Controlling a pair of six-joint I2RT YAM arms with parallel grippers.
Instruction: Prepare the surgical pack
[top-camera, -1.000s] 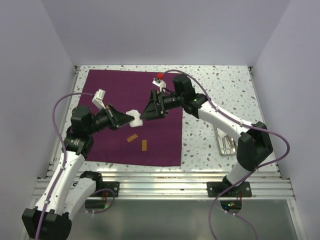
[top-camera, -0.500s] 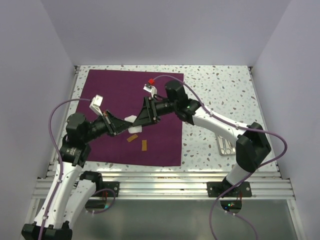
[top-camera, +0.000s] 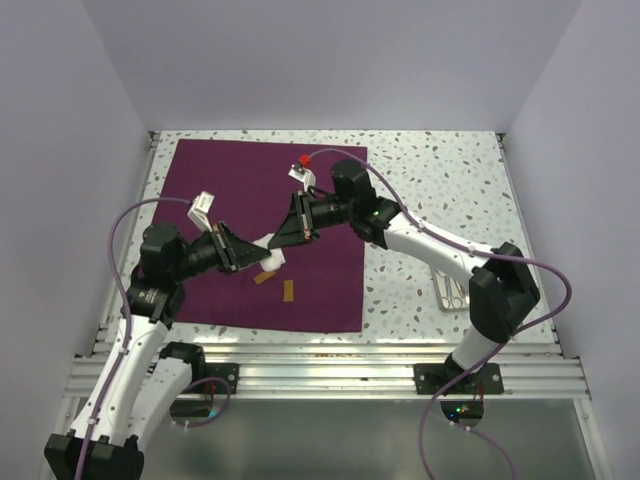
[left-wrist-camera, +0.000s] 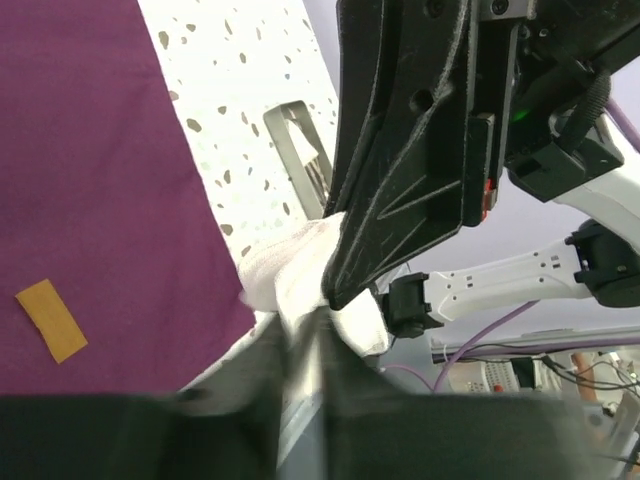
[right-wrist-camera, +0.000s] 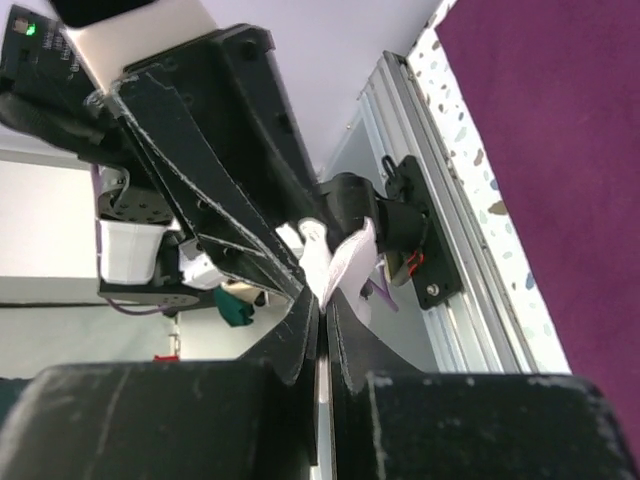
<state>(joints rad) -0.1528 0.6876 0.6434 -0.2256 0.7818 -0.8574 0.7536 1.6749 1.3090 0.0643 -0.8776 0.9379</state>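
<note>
The surgical pack is a plum-purple cloth (top-camera: 240, 190) spread flat as a large square on the speckled table. Above its middle both grippers meet tip to tip around a white gauze pad (top-camera: 272, 256). My right gripper (top-camera: 271, 244) is shut on the gauze (right-wrist-camera: 335, 262), which sticks out past its tips (right-wrist-camera: 322, 300). My left gripper (top-camera: 259, 259) faces it with its jaws a little apart, and the gauze (left-wrist-camera: 290, 265) lies at its tips (left-wrist-camera: 305, 320). The right gripper's black fingers (left-wrist-camera: 400, 180) take up the upper middle of the left wrist view.
Two tan strips (top-camera: 265, 277) (top-camera: 289, 291) lie on the cloth near its front edge. A small silver metal tray (top-camera: 452, 292) sits on the table to the right of the cloth. White walls close in the table on three sides.
The right gripper has moved left onto the gauze and shut on it. The left gripper, shut on the gauze before, has loosened its jaws. Both arms sit about as high over the cloth as before.
</note>
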